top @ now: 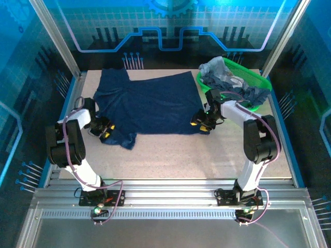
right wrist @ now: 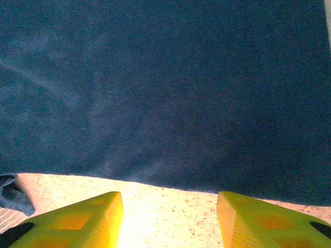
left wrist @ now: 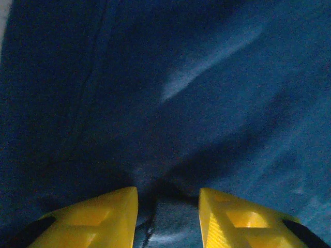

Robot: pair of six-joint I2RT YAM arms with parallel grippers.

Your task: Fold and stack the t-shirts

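A dark navy t-shirt (top: 150, 106) lies spread flat on the middle of the table. My left gripper (top: 105, 130) sits low on its near-left corner, by the sleeve. In the left wrist view its yellow fingers (left wrist: 103, 217) stand apart, and the left gripper (left wrist: 168, 194) has a raised fold of the navy t-shirt (left wrist: 181, 93) between them. My right gripper (top: 200, 124) is at the shirt's near-right corner. In the right wrist view the right gripper (right wrist: 169, 199) is open over bare table, with the t-shirt's hem (right wrist: 165, 88) just ahead of the fingertips. More t-shirts (top: 227, 80) are heaped in the basket.
The bright green basket (top: 261, 82) stands at the back right, just behind my right arm. Bare speckled table (top: 181, 155) stretches from the shirt to the near edge. A small scrap of blue cloth (right wrist: 10, 194) shows at the lower left of the right wrist view.
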